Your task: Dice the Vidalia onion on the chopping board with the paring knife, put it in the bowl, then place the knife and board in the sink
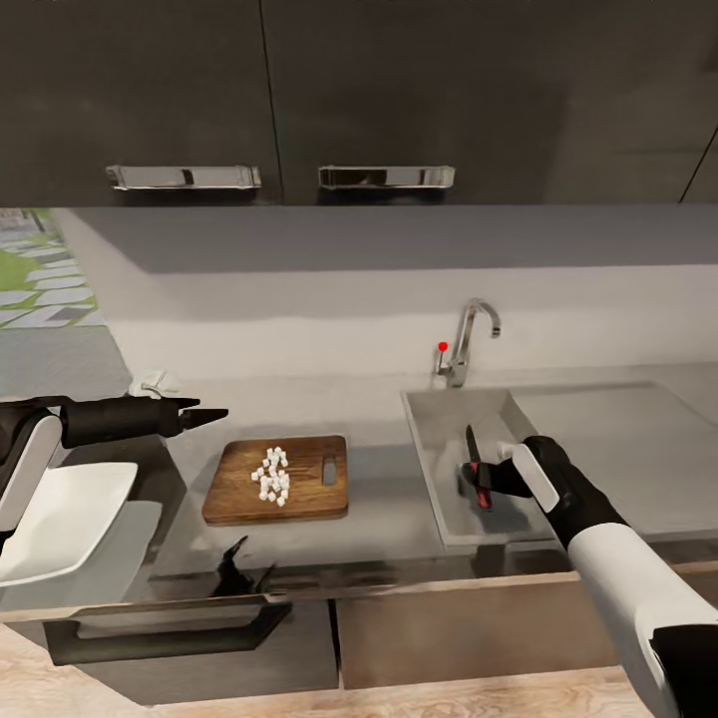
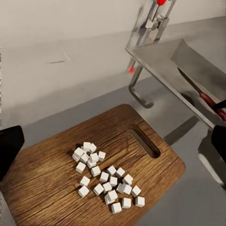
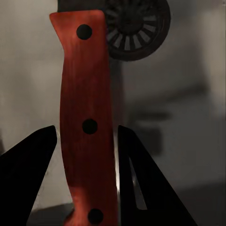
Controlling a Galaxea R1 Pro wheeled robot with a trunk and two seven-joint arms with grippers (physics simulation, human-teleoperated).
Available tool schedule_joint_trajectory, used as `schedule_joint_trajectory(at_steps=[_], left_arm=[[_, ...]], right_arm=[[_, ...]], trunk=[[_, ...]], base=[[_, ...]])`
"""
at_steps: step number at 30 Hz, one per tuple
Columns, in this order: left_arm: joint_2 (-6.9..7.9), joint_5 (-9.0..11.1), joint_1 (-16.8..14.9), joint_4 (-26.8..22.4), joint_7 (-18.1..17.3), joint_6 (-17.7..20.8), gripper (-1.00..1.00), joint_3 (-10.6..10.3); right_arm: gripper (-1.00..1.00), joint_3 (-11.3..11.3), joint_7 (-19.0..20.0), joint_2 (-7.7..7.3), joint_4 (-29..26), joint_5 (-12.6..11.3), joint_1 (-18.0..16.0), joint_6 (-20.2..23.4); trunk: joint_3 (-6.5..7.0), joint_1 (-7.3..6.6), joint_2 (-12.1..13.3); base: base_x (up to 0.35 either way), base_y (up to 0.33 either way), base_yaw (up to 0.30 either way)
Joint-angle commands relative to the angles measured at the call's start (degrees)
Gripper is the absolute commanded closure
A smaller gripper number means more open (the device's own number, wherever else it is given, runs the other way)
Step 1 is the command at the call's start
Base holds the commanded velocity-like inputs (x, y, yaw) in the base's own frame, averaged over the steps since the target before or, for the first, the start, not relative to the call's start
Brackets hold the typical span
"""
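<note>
Right tool [image 1: 486, 483] clamping the paring knife [image 1: 475, 465] by its red handle over the sink [image 1: 439, 469], left tool [image 1: 204, 416] hovering, fingers apart, above the tabletop [image 1: 384, 499], diced onion [image 1: 272, 475] sitting on the chopping board [image 1: 229, 494]

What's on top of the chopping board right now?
A loose pile of white diced onion cubes sits near the middle of the chopping board, short of its handle slot. Nothing else rests on it. The wood beneath the cubes is hidden.
</note>
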Motion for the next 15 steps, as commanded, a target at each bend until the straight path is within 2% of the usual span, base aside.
schedule_joint_trajectory(at_steps=[1, 2, 3, 6, 8, 12, 15], left_arm=[[0.00, -0.14, -0.04, -0.01, -0.29, 0.21, -1.00, 0.03], [0.00, -0.14, -0.04, -0.01, -0.29, 0.21, -1.00, 0.03], [0.00, -0.14, -0.03, -0.01, -0.29, 0.21, -1.00, 0.03], [-0.01, -0.14, -0.04, -0.01, -0.29, 0.21, -1.00, 0.03], [-0.01, -0.14, -0.03, -0.05, -0.30, 0.21, -1.00, 0.03], [0.04, -0.14, -0.05, -0.16, -0.29, 0.27, -1.00, 0.23], [0.07, -0.14, -0.05, -0.12, -0.29, 0.29, -1.00, 0.74]], right_arm=[[1.00, 0.24, -0.56, 0.02, -0.06, -0.58, -0.05, 0.13], [1.00, 0.21, -0.57, 0.22, -0.06, -0.58, -0.05, 0.16], [1.00, 0.18, -0.60, 1.12, -0.06, -0.56, -0.05, 0.21], [1.00, 0.16, -1.70, 1.93, -0.01, -0.51, -0.05, 0.24], [1.00, 0.13, -3.97, 2.09, 0.02, -0.49, -0.05, 0.18], [1.00, 0.06, -5.26, 2.18, 0.05, -0.49, -0.05, 0.16], [1.00, -1.99, -7.42, 2.23, 0.66, -0.49, -0.05, 0.16]], trunk=[[-0.07, 0.04, -0.06], [-0.07, 0.04, -0.06], [-0.07, 0.04, -0.06], [-0.07, 0.04, -0.06], [-0.07, 0.04, -0.06], [-0.07, 0.04, -0.06], [-0.07, 0.04, -0.06]], base=[[0.275, -0.001, 0.000], [0.240, -0.001, 0.000], [0.103, 0.000, 0.000], [0.052, 0.000, 0.000], [0.010, 0.000, 0.000], [0.066, -0.009, 0.000], [0.196, -0.123, 0.000]])
